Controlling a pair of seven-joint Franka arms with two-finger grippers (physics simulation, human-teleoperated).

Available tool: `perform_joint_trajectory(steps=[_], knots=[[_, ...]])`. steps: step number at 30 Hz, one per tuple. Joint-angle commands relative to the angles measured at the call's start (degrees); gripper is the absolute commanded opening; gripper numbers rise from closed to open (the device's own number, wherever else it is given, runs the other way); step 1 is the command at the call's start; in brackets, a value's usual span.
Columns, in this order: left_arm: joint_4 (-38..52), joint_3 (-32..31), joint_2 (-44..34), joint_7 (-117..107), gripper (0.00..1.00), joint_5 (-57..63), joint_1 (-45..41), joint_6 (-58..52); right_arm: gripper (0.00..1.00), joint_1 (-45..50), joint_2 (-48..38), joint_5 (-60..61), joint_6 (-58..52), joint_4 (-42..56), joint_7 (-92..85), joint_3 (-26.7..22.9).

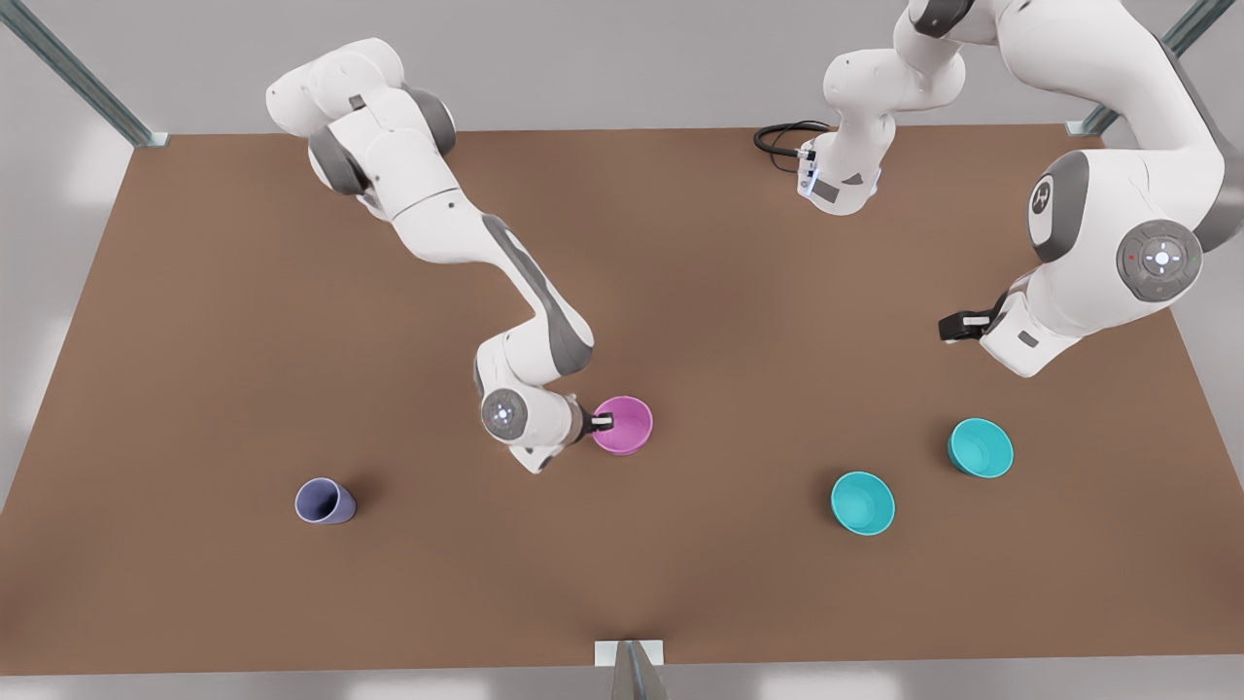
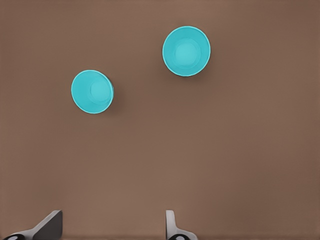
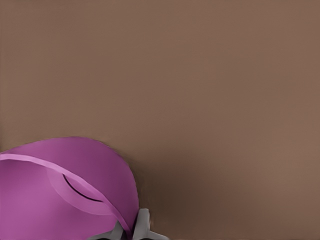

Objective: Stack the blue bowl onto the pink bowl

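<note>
My right gripper [image 1: 604, 422] has its fingers clamped on the pink bowl's [image 1: 625, 424] rim, while my left gripper [image 1: 948, 328], fingers apart, hovers nearer the blue bowl [image 1: 981, 447], well apart from the pink one.

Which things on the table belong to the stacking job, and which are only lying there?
For the job:
- pink bowl, its rim gripped by the right gripper
- blue bowl, or its twin; left gripper open above them

Lying about:
- lavender cup
</note>
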Motion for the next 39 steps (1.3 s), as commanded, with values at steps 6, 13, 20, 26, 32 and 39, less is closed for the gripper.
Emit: perform_joint_trajectory(steps=[6, 13, 20, 26, 32, 39], knots=[[0.0, 0.0, 0.1, 0.1, 1.0, -0.1, 0.1, 0.0, 0.47, 0.7, 2.0, 0.3, 7.3, 0.4, 22.6, 0.3], [0.1, 0.8, 0.3, 0.8, 1.0, 0.5, 0.3, -1.7, 1.0, -1.0, -3.1, -0.3, 2.7, 0.2, 22.2, 0.3], [0.9, 1.5, 1.5, 1.0, 1.0, -0.1, 0.9, -1.5, 1.0, -29.6, -22.5, -33.7, -35.3, -1.0, -24.1, 0.2], [2.7, 6.4, 13.5, 7.4, 1.0, -3.8, 7.7, 14.8, 1.0, -31.1, -45.6, -38.1, -38.6, -11.9, -27.9, -0.2], [2.3, 5.3, 28.6, 14.9, 1.0, -4.2, 5.6, 40.4, 1.0, -31.2, -45.9, -38.1, -38.7, -13.6, -27.5, -0.1], [1.0, 5.2, 33.1, 20.1, 1.0, -13.9, 3.2, 44.3, 1.0, -32.3, -42.3, -37.0, -39.4, -9.0, -27.0, -0.2]])
